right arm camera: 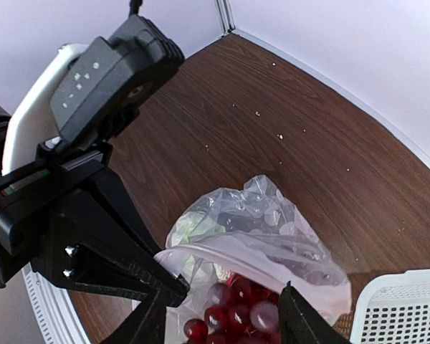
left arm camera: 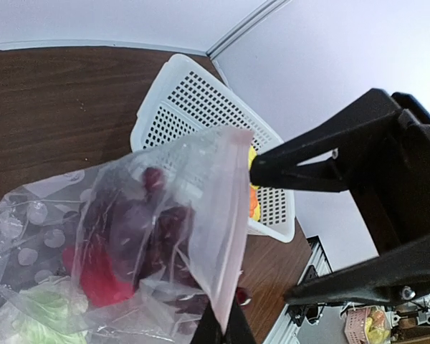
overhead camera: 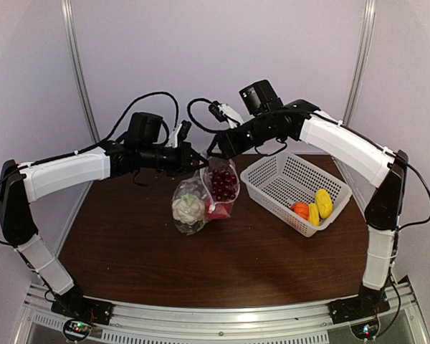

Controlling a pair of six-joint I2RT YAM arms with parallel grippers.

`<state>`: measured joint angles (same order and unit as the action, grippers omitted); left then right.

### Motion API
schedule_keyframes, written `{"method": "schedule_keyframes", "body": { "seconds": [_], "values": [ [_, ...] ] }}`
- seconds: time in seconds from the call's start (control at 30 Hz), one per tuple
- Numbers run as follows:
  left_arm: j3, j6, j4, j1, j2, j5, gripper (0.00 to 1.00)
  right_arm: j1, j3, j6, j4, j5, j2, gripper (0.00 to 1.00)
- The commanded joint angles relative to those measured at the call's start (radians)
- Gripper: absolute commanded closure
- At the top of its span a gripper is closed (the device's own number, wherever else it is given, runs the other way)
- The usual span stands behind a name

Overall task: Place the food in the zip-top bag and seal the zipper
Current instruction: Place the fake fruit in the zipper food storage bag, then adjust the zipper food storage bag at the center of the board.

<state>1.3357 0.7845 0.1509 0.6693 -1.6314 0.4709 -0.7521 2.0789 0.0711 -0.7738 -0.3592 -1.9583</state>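
Jaws: L gripper point(left arm camera: 222, 321) clamped on zip-top bag point(left arm camera: 215, 215) mouth; R gripper point(right arm camera: 222, 315) apart over grape bunch point(overhead camera: 224, 183), beside basket point(overhead camera: 272, 204).

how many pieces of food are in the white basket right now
3, all in the near right corner of the basket: an orange piece, a yellow piece beside it, and a second yellow piece farthest right. The basket wall could hide more.

overhead looks down from behind; close wrist views share the bag point(right arm camera: 265, 215).
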Motion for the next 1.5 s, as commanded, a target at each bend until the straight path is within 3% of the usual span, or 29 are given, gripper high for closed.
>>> {"method": "schedule_keyframes", "body": {
  "seconds": [0.0,0.13,0.27,0.33,0.5,0.63,0.77,1.07,1.13,1.27,1.37,1.47],
  "values": [
    [-0.018,-0.008,-0.030,0.006,0.040,-0.019,1.00,0.019,0.004,-0.055,0.002,-0.040,0.079,0.43],
    [-0.005,-0.022,-0.015,0.005,0.038,-0.027,1.00,0.040,-0.055,-0.127,0.004,0.030,0.180,0.40],
    [0.008,-0.035,0.001,0.004,0.035,-0.039,1.00,0.075,-0.219,-0.149,0.042,0.118,0.260,0.42],
    [0.015,-0.041,0.007,0.004,0.032,-0.042,1.00,0.093,-0.334,-0.145,0.062,0.096,0.289,0.47],
    [0.009,-0.024,-0.010,0.004,0.030,-0.047,1.00,0.096,-0.552,-0.115,0.125,-0.029,0.353,0.46],
    [-0.007,0.003,-0.052,0.004,0.028,-0.047,1.00,0.089,-0.628,-0.078,0.171,-0.059,0.357,0.46],
    [0.006,0.005,-0.049,0.004,0.015,-0.044,1.00,0.075,-0.638,-0.043,0.196,-0.125,0.309,0.45],
    [0.002,0.016,-0.051,0.004,0.014,-0.034,1.00,0.064,-0.576,0.035,0.229,-0.163,0.208,0.56],
    [-0.004,0.020,-0.057,0.004,0.019,-0.037,1.00,0.063,-0.567,0.049,0.233,-0.140,0.190,0.65],
    [-0.013,0.019,-0.059,0.004,0.039,-0.048,1.00,0.065,-0.492,0.042,0.169,-0.115,0.158,0.94],
    [0.028,-0.055,0.030,0.004,0.052,-0.086,1.00,0.065,-0.394,-0.045,0.059,-0.171,0.157,1.00],
    [0.152,-0.235,0.279,0.004,0.053,-0.194,1.00,0.068,-0.239,-0.153,-0.086,-0.217,0.140,1.00]
  ]
}}
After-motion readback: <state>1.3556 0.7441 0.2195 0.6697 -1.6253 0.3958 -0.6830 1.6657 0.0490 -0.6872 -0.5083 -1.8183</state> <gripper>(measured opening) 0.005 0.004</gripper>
